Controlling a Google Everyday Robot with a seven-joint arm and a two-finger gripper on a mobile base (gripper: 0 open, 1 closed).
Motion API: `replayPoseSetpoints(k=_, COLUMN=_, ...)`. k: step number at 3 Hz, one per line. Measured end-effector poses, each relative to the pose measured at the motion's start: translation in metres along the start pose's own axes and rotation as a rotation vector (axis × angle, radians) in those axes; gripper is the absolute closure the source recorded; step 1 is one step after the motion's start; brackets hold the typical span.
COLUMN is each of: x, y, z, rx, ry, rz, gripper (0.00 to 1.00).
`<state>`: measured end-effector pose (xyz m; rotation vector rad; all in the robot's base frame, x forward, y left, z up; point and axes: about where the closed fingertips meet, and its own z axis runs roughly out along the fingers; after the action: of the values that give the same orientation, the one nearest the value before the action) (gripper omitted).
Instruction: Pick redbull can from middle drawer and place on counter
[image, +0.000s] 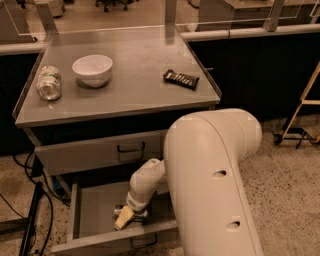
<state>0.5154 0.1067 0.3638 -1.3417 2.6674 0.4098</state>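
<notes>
Claw (125, 218) sits low inside the open middle drawer (96, 213).

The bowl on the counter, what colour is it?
Plain white bowl, clearest in the camera view; the gripper is down in the open middle drawer.

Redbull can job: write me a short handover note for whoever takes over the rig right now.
The gripper is down inside the open middle drawer, near its front. I cannot tell whether it grips anything.
The can is not on the counter. It lies in the drawer by the gripper, and the arm hides part of that space.
On the counter are a bowl, a jar lying on its side and a snack bar.
Done: the drawer is open and the arm has reached in.
Left: secure the can, lift it out, set it on the counter.
</notes>
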Motion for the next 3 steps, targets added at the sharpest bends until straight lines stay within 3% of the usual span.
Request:
replayPoseSetpoints(k=2, x=-0.0008, y=0.0123, z=0.0186, rx=-0.022, ry=0.021, rz=-0.020, gripper=0.00)
replayPoseSetpoints(k=3, x=-0.0008, y=0.0123, z=0.0186, rx=-0.022, ry=0.021, rz=-0.020, gripper=0.19)
